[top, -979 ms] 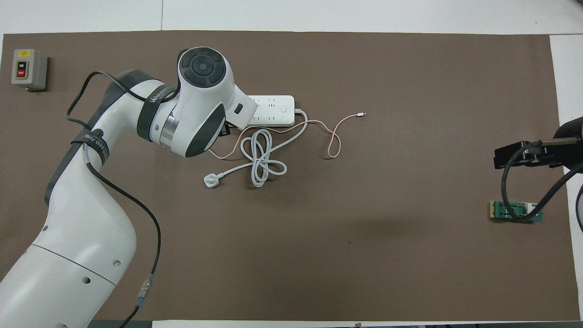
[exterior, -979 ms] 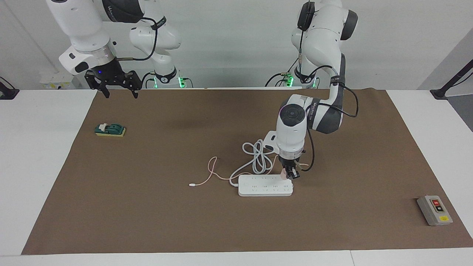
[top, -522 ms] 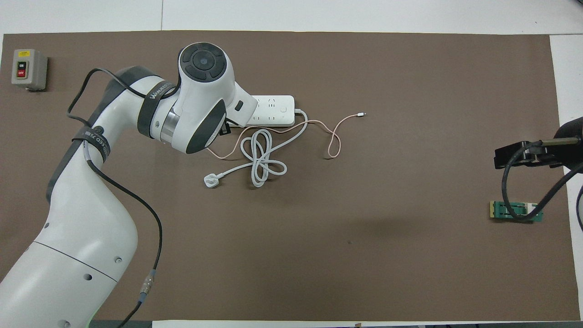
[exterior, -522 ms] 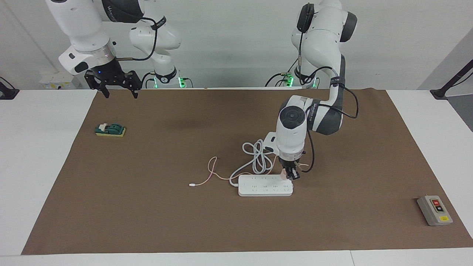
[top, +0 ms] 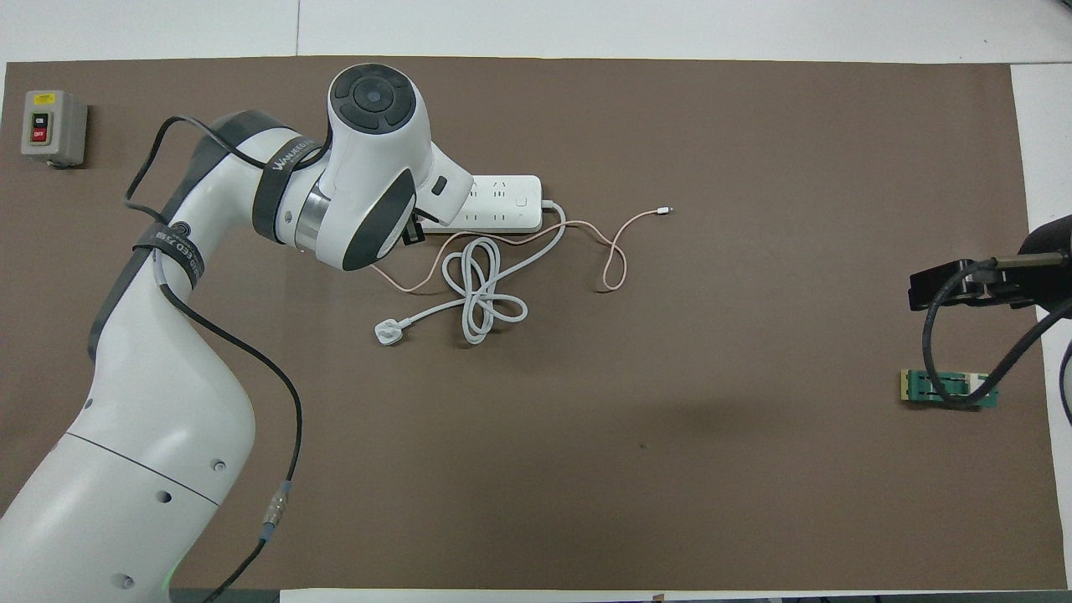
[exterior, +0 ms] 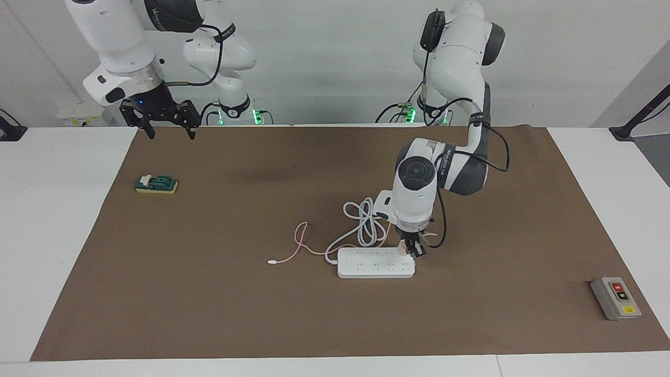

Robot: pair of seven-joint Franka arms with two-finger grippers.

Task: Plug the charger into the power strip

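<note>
The white power strip (exterior: 374,263) lies flat mid-mat, its thick cord looped beside it on the robots' side. My left gripper (exterior: 411,250) points straight down over the strip's end toward the left arm's base, shut on the small pink charger (exterior: 401,247). The charger sits right at the strip's top face; its prongs are hidden. Its thin pink cable (exterior: 298,243) trails over the mat to a white tip (exterior: 271,262). From overhead, my left arm covers that end of the power strip (top: 502,203) and the charger. My right gripper (exterior: 171,135) hangs open, waiting above the mat's edge by its base.
A green and yellow block (exterior: 156,184) lies toward the right arm's end. A grey box with a red switch and a yellow label (exterior: 615,298) stands at the mat's corner toward the left arm's end. A white three-pin plug (top: 388,333) ends the looped cord (top: 479,289).
The left arm's wrist and elbow have shifted slightly while its gripper stays at the strip's end with the charger. The right arm has not moved.
</note>
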